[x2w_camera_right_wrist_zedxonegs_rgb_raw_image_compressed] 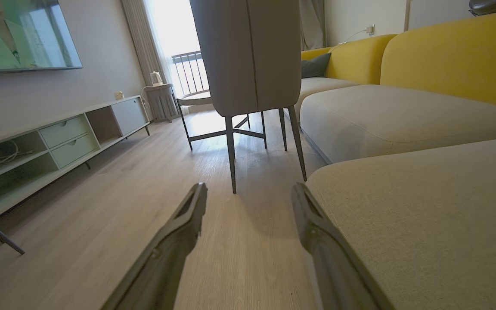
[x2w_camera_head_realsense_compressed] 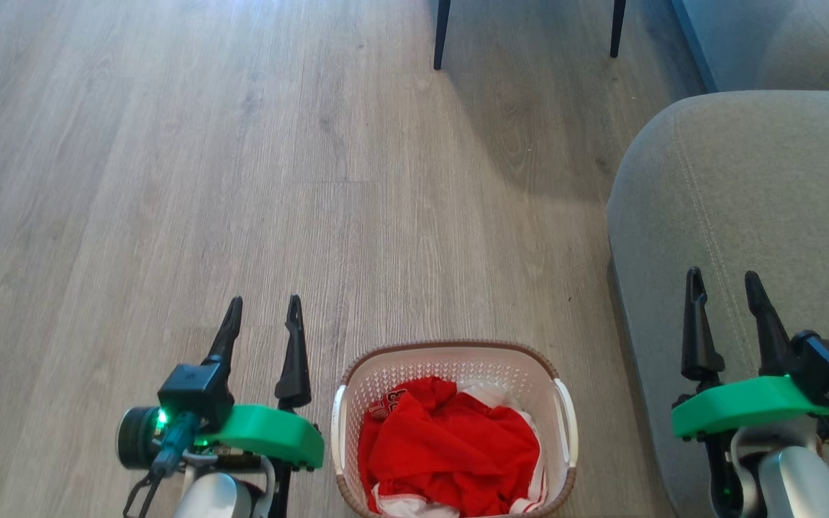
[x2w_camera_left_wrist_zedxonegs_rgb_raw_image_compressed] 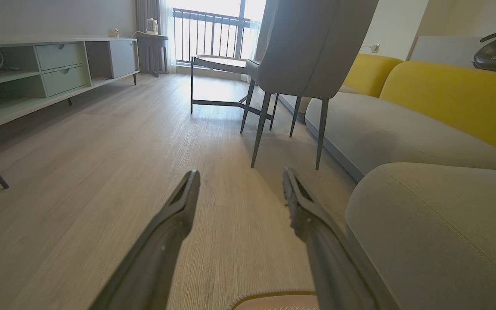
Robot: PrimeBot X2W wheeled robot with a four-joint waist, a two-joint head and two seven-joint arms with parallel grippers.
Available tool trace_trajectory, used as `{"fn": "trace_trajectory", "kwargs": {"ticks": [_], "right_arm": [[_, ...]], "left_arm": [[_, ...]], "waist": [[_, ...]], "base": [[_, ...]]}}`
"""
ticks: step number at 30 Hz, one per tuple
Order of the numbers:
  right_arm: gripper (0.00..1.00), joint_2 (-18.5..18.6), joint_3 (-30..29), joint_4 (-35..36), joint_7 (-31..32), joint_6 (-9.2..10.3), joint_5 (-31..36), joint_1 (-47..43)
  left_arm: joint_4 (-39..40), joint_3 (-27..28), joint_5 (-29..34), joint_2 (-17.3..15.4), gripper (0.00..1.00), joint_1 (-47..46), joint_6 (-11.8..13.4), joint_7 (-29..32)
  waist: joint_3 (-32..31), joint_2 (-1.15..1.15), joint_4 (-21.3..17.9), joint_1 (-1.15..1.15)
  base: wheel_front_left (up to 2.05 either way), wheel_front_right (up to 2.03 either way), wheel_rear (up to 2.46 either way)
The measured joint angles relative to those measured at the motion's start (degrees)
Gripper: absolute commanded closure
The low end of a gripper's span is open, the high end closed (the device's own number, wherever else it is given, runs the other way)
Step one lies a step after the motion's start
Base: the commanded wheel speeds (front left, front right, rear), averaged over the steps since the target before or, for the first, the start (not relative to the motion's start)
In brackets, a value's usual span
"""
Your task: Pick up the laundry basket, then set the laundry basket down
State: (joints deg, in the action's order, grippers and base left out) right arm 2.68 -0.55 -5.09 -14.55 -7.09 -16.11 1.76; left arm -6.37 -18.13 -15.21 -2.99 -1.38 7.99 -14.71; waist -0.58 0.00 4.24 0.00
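Flooring (x2w_camera_head_realsense_compressed: 242, 180) of pale grey wood-look planks runs across the head view. The laundry basket (x2w_camera_head_realsense_compressed: 458, 347) stands on it at the bottom centre, holding a crumpled red garment (x2w_camera_head_realsense_compressed: 450, 446) over something white. The left fingers (x2w_camera_head_realsense_compressed: 294, 360) hang just beside the basket's left side, clear of it, spread apart with nothing between them. The right fingers (x2w_camera_head_realsense_compressed: 695, 331) are likewise parted and empty, well to the basket's right, seen against the rounded end of a grey sofa (x2w_camera_head_realsense_compressed: 745, 180). 2 dark chair legs (x2w_camera_head_realsense_compressed: 442, 32) stand at the top edge.

From the left wrist, the 2 fingers gape over bare floor, with a sliver of the basket's brown rim at the bottom edge. Ahead stand a grey chair (x2w_camera_left_wrist_zedxonegs_rgb_raw_image_compressed: 308, 43), a low pale-green cabinet (x2w_camera_left_wrist_zedxonegs_rgb_raw_image_compressed: 58, 69) along the left wall, a dark-framed side table (x2w_camera_left_wrist_zedxonegs_rgb_raw_image_compressed: 218, 64) and yellow back cushions (x2w_camera_left_wrist_zedxonegs_rgb_raw_image_compressed: 446, 94).

From the right wrist, the fingers stand wide with nothing held. A television (x2w_camera_right_wrist_zedxonegs_rgb_raw_image_compressed: 20, 34) hangs above the cabinet.
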Motion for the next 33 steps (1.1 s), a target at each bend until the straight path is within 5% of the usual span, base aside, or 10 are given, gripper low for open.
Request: {"fn": "trace_trajectory", "kwargs": {"ticks": [12,13,33], "right_arm": [[0.00,-0.01,0.00,-0.23,0.00,0.00,-0.08,0.01],[1.00,-0.03,0.02,-0.65,0.01,0.00,-0.07,0.01],[1.00,-0.33,0.21,-5.57,2.35,0.00,-8.91,-3.04]], "left_arm": [[0.77,0.35,-0.14,0.00,0.00,0.01,-0.96,0.00],[0.41,0.30,-0.42,-0.01,1.00,0.05,-0.96,0.00],[-4.23,1.29,-10.01,-0.31,1.00,3.72,-2.45,1.83]], "waist": [[-0.30,0.00,0.02,0.00],[-0.31,0.00,0.02,0.00],[-0.18,0.00,-0.52,0.00]], "base": [[0.00,0.00,0.00],[0.00,0.00,0.00],[0.00,0.00,0.00]]}}
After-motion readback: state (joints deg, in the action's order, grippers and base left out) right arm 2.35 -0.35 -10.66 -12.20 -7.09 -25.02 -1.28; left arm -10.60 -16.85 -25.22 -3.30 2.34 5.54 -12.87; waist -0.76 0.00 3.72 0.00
